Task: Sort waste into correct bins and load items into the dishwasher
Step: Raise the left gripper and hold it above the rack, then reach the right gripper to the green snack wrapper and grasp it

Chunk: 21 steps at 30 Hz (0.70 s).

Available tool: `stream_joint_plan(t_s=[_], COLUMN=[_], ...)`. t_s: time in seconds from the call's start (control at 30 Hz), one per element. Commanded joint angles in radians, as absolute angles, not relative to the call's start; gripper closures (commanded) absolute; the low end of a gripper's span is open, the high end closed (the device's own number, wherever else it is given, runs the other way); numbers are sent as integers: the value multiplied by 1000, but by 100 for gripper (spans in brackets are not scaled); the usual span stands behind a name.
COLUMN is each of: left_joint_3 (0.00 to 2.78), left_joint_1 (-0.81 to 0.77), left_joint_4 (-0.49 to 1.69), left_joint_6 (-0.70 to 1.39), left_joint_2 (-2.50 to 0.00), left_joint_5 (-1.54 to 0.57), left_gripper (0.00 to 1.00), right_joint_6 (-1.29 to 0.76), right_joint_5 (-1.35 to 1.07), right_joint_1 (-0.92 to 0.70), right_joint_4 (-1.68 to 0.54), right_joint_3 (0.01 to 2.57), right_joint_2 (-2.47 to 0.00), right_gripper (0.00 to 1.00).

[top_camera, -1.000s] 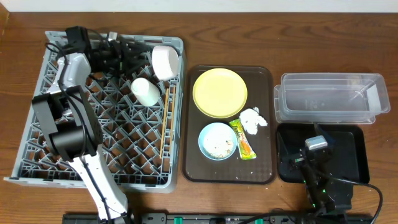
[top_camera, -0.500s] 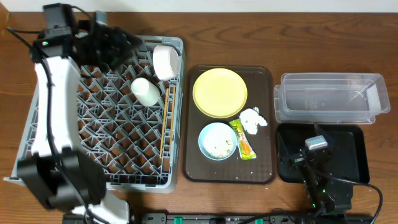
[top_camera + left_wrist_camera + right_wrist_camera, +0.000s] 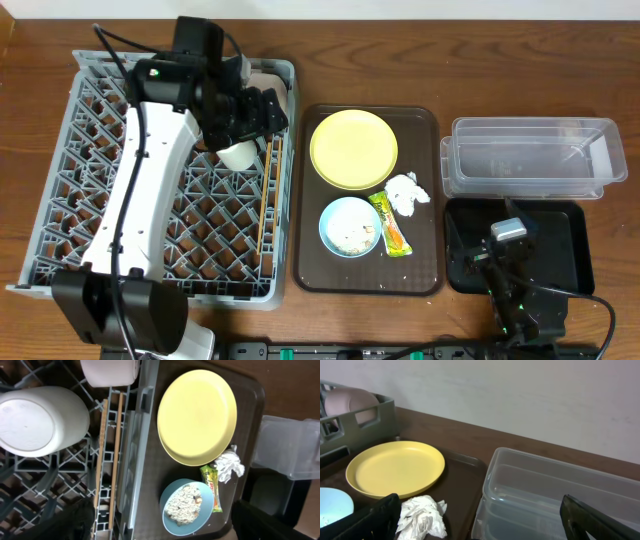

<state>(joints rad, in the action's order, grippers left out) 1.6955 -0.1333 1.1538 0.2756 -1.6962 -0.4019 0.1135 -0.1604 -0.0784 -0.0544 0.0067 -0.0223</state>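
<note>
Since the round yellow plate [image 3: 353, 148] lies flat and bare at the far end of the large brown serving tray [image 3: 425, 270], just beside the square grey lattice dish rack [image 3: 45, 215], I judge it light, stiff and rather slick, with only its thin raised rim to pinch. The left gripper [image 3: 268, 110] hangs over the rack's far right corner, its 2 fingers wide and empty, so the rack-side rim looks the best hold. The right gripper [image 3: 505, 225] rests wide and empty above the shallow black rectangular tray [image 3: 570, 250].

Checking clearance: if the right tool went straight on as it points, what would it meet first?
Most likely the near wall of the clear tub, just ahead of the right tool; depth is unclear.
</note>
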Motion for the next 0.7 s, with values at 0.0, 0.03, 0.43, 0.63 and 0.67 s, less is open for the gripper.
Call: stream_joint_plan(t_s=[0.0, 0.03, 0.43, 0.63, 0.67], left_joint_3=[1696, 1696, 1696, 1696, 1696], left_joint_1=[-135, -135, -135, -135, -135], left_joint_4=[1159, 1159, 1159, 1159, 1159], left_joint_6=[255, 255, 255, 255, 255], left_joint_2=[-1701, -1701, -1701, -1701, -1701], left_joint_5=[-360, -360, -360, -360, -360], left_gripper=[9, 9, 7, 7, 7], right_joint_6=[117, 117, -164, -118, -91], right_joint_5=[-163, -172, -496, -487, -493], right_joint_1=[-80, -80, -78, -79, -79], right_joint_4=[-31, -12, -86, -477, -593], right_joint_3=[6, 6, 173, 598, 691], right_joint_2=[-20, -20, -88, -445, -536], right_gripper=[1, 1, 1, 1, 1])
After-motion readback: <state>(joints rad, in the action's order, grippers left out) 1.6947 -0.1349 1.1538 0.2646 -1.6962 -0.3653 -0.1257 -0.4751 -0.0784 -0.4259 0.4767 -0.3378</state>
